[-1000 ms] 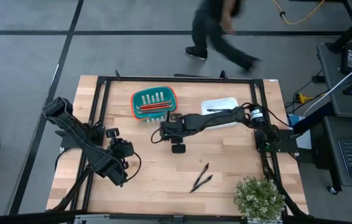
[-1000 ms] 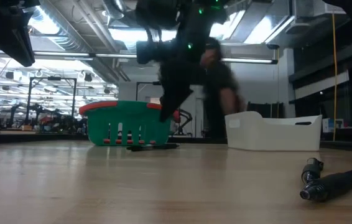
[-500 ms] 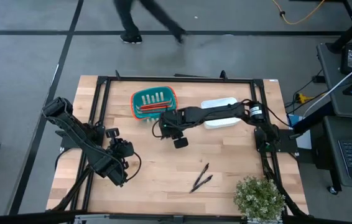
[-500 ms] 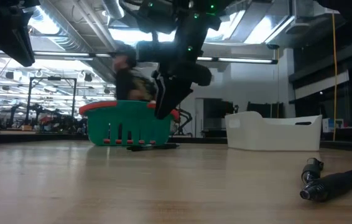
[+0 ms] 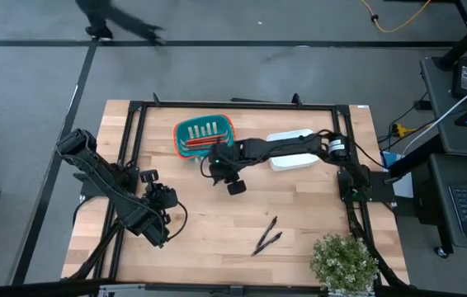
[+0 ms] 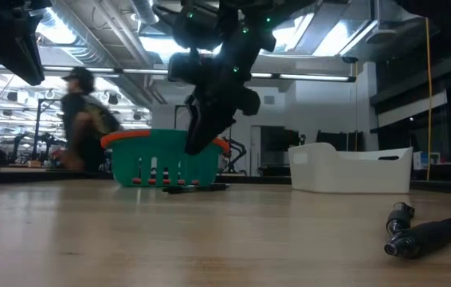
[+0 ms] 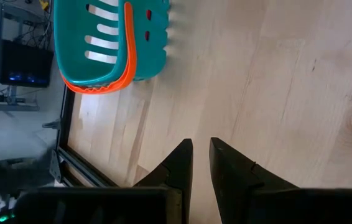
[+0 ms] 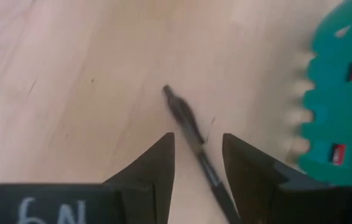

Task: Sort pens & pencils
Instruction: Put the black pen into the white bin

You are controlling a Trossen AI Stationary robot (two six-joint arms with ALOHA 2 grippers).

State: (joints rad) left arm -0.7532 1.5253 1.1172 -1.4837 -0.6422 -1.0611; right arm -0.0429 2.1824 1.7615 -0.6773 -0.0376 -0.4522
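A: Pincer status, right arm?

B: Right pincer hangs over the table just beside the teal basket, fingers spread and empty. One black pen lies flat on the wood under it, running between the two fingers, not gripped.

A: Left arm?

B: Left pincer waits high at the table's left side, well apart from the basket; fingers stand a narrow gap apart with nothing between them.

A: Pencils?

B: Red-orange pencils lie inside the teal basket, along the side that faces the middle of the table.

A: Other pens?

B: Two more pens lie crossed on the table toward the near edge, by the potted plant. White bin sits right of the basket, partly under the right arm; contents cannot be told.

A: Anyone about?

B: One person passes beyond the table's far side
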